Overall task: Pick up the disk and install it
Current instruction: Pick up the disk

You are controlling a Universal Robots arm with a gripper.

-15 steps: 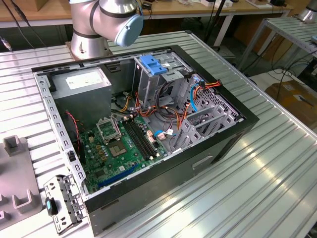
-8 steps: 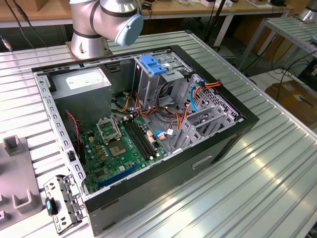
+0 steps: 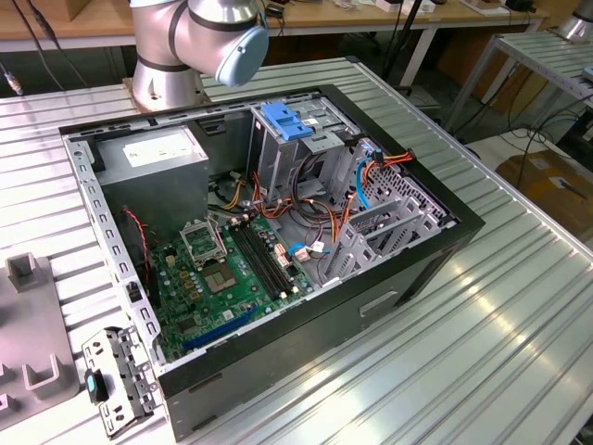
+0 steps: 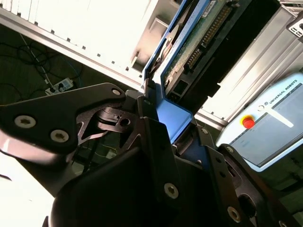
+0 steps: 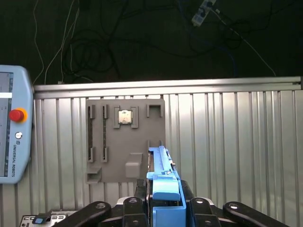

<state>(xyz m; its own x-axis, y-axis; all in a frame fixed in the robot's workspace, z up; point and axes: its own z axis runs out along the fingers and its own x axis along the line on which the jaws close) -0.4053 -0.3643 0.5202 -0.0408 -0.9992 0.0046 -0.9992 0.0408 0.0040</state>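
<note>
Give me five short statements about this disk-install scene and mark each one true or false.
1. The gripper is shut on the disk, gripping its blue-railed end. True.
2. The disk already sits inside the computer case. False: it is in the gripper, with the ribbed table behind it in the first wrist view.
3. The grey fixture plate holds a small square chip in one recess. True.
4. The teach pendant has a green button. False: its round button is red.
5. The computer case is closed up. False: it lies open, showing the green motherboard.
</note>
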